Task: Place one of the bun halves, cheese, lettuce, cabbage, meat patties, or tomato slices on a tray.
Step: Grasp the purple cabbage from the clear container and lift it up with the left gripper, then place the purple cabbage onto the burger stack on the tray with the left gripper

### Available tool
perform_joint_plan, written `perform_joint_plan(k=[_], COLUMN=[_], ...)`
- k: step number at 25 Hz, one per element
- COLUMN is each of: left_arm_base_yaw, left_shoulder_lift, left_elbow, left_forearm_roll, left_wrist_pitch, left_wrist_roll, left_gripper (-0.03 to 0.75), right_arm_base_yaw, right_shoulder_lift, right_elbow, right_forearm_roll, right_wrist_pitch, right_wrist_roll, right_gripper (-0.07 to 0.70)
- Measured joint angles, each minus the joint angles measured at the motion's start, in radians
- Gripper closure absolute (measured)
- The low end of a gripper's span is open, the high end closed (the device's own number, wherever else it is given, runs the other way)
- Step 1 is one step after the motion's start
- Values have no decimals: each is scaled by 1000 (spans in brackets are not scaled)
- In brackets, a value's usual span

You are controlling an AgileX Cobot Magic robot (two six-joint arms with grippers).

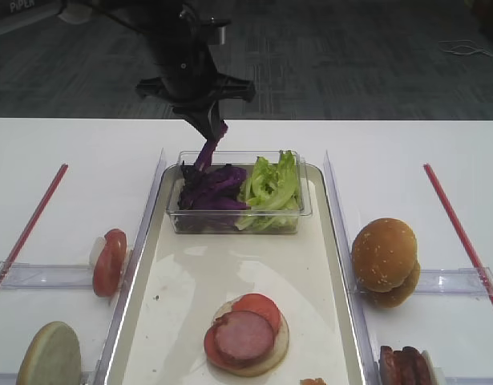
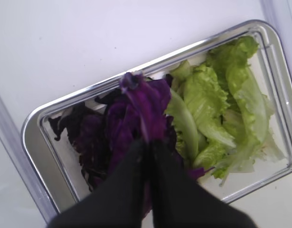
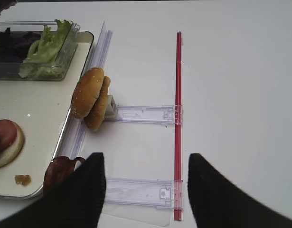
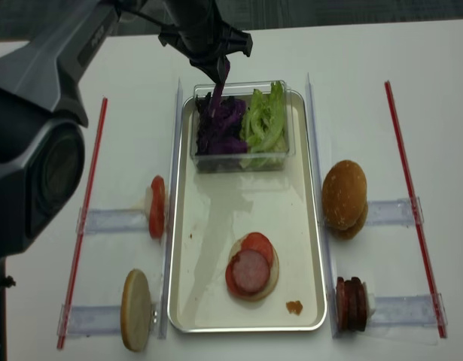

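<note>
Left pincer (image 1: pixel 212 128): closed on a strip of cabbage (image 1: pixel 208 154), lifted above the clear tub (image 1: pixel 302 210); the strip's lower end reaches the purple heap.
Right pincer (image 3: pixel 146 190): fingers spread wide, nothing between them, over the worktop (image 3: pixel 240 71) beside the tray (image 1: pixel 170 321).
Done: a stack (image 1: pixel 246 337) of bun round, tomato slices and meat patty lies on the tray.
Left, by my judgement: carry the cabbage clear of the tub and set it down on the tray.
Lettuce (image 1: pixel 272 186): in the tub, untouched.
</note>
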Motion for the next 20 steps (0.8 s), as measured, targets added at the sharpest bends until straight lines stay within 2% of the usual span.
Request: perform_joint_plan(k=[20], left_arm_base_yaw=[-17], left_shoulder_lift=[-189], left_elbow=[227], left_forearm_roll=[4], left_wrist_pitch=[6], left_wrist_roll=[52], left_gripper=[694], right_arm_base_yaw=[0], right_shoulder_lift=[0], right_elbow=[0], right_forearm_roll=[0], right_wrist_pitch=[-2], right_wrist_roll=[-4], right_gripper=[230])
